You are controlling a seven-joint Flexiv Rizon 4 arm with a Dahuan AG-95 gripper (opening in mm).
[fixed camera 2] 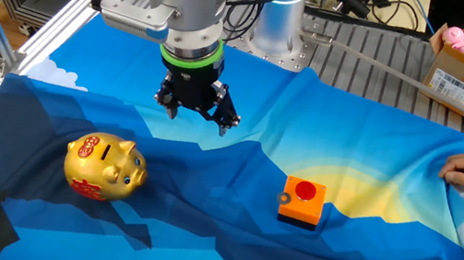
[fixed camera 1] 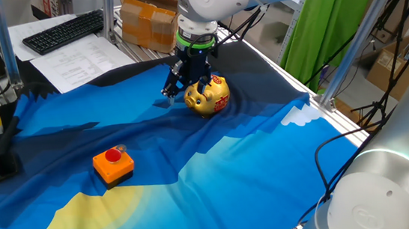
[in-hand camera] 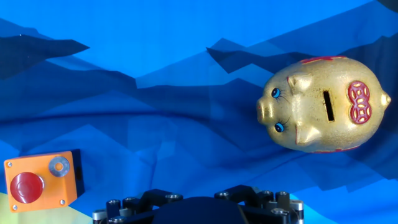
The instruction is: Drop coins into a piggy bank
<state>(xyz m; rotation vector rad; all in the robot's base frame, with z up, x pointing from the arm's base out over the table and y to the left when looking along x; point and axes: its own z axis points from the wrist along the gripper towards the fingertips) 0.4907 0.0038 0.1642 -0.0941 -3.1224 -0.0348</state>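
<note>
gripper hanging over the cloth beside the pig

we are looking at a blue cloth (fixed camera 2: 225,206) lying rumpled across the table. the gold piggy bank (fixed camera 2: 104,166) is standing on it, slot up, red marks we cannot read. the orange box (fixed camera 2: 302,200) is sitting well apart, a coin (in-hand camera: 60,166) lying on it beside its red button (in-hand camera: 26,186). we are holding the gripper (fixed camera 2: 200,114) above the cloth, open.
</note>
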